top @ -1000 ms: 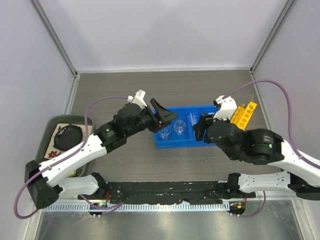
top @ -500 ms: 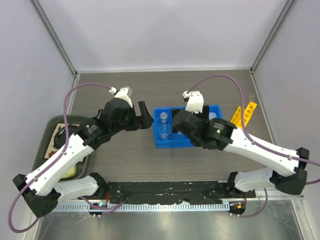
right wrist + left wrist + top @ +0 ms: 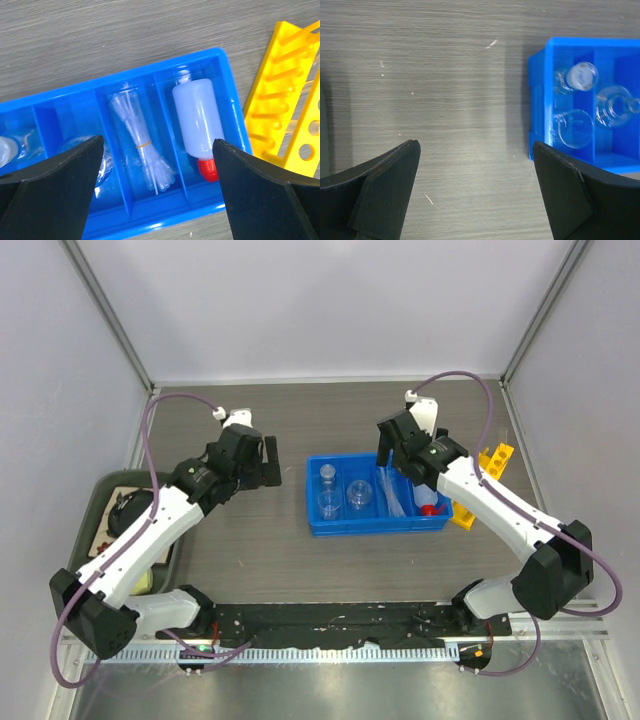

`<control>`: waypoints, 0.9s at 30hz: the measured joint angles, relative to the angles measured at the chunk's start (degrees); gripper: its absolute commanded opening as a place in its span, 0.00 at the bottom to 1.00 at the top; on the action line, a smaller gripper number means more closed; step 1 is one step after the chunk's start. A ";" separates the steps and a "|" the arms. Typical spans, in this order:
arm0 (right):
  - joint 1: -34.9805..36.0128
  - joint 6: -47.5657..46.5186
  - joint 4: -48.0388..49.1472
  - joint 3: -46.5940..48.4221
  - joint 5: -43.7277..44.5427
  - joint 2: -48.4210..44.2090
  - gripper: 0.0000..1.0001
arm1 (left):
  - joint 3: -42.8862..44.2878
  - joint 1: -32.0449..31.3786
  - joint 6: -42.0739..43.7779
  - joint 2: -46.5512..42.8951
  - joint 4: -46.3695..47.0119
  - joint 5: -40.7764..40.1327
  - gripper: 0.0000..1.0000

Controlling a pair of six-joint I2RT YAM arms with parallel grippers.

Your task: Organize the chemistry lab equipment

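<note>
The blue compartmented bin (image 3: 315,525) sits mid-table. It holds two small glass beakers (image 3: 328,475) and a flask (image 3: 359,495) at its left, a banded bundle of clear pipettes (image 3: 393,495), and the white squeeze bottle with red nozzle (image 3: 427,498) at its right. The yellow holed rack (image 3: 487,472) lies tilted against the bin's right end. My left gripper (image 3: 272,465) is open and empty over bare table left of the bin (image 3: 540,80). My right gripper (image 3: 395,455) is open and empty above the bin's far edge, over the pipettes (image 3: 142,147) and bottle (image 3: 197,120).
A dark green tray (image 3: 100,502) with dark contents lies at the left table edge under the left arm. Grey walls and metal rails close in the back and sides. The rack (image 3: 292,115) lies just right of the bin wall.
The left arm pulled away from the bin. The left gripper moved left and down. The right arm moved down and back to above the bin's far edge. The bin's contents are uncovered.
</note>
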 measured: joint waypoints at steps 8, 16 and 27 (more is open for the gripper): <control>-1.05 -2.32 -2.95 2.64 7.34 2.89 0.96 | 0.04 11.08 0.37 3.85 1.01 4.55 1.00; -1.84 -4.11 -5.38 2.75 12.37 2.47 0.96 | 2.84 13.97 1.38 4.96 0.37 3.45 1.00; -2.45 -5.51 -6.45 8.07 14.23 0.02 0.97 | 4.50 14.91 5.95 -2.19 -0.48 -3.26 1.00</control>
